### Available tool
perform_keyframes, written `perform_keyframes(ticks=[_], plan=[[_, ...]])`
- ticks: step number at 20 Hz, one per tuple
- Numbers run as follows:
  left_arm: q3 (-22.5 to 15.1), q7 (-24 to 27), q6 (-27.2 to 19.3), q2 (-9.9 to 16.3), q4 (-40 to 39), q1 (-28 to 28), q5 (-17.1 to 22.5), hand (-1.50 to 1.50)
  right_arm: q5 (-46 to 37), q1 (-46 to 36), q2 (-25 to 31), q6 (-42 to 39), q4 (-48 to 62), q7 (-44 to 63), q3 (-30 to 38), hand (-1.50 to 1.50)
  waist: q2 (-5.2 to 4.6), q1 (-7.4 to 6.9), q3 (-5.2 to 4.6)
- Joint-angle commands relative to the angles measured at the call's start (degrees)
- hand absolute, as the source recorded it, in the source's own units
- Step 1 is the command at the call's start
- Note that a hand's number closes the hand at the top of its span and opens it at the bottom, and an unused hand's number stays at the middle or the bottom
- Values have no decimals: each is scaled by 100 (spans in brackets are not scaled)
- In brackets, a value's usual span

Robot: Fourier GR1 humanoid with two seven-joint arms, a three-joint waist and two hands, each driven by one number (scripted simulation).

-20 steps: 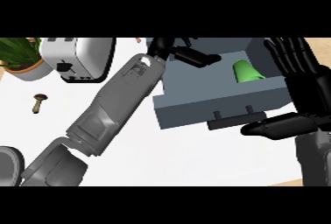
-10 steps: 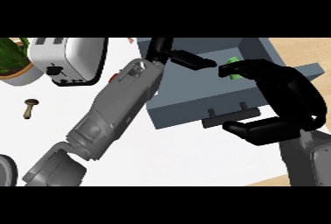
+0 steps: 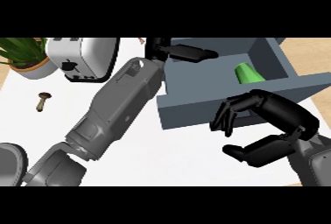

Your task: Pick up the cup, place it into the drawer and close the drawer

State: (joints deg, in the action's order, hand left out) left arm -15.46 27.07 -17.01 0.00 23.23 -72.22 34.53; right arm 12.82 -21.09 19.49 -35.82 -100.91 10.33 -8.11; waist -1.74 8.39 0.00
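**Green cup lies inside the open drawer**

A green cup (image 3: 248, 73) lies tilted on the floor of a grey drawer (image 3: 194, 111), toward the right side wall of the compartment, with no hand touching it. The drawer stands open on the white desk (image 3: 39, 127), its front panel facing the lower edge of the view. The right hand (image 3: 271, 127) sits at that front panel, near its right end, fingers (image 3: 229, 114) curled over the panel's face and thumb bent below them; it is clenched in a hook shape and grasps nothing that can be seen. The left forearm crosses the view on a diagonal from the lower left, and the left hand (image 3: 184, 52) reaches past the drawer's back left corner with its fingers stretched out straight and released. To the left of the drawer stands a white toaster (image 3: 84, 57). A potted plant (image 3: 26, 57) occupies the far left corner, and a small brown mushroom (image 3: 42, 100) lies on the desk below it.
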Motion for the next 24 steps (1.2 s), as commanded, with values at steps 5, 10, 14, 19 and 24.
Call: perform_keyframes(ticks=[5, 10, 14, 19, 24], plan=[[129, 285, 91, 0, -115, 104, 298, -150, -2297, 354, 340, 422, -77, -265, -620, -150, 90, -560, 4], [211, 659, 229, 1, -21, 380, 368, -150, -3528, 353, -42, 1182, 1365, -920, -1174, -150, 74, -803, 7], [253, 715, 460, 8, 142, 722, 281, -150, -4038, 96, -206, 1442, 2710, -1491, -1473, -150, 109, -1015, 8], [290, 563, 641, 260, 555, 1113, 332, -150, -4402, -770, -324, 1853, 4685, -2167, -1213, 150, 97, -1199, 13], [279, 341, 975, 588, 1034, 1517, 408, -150, -4336, -1524, -371, 2440, 5949, -2955, -620, 150, 73, -1416, 22]])
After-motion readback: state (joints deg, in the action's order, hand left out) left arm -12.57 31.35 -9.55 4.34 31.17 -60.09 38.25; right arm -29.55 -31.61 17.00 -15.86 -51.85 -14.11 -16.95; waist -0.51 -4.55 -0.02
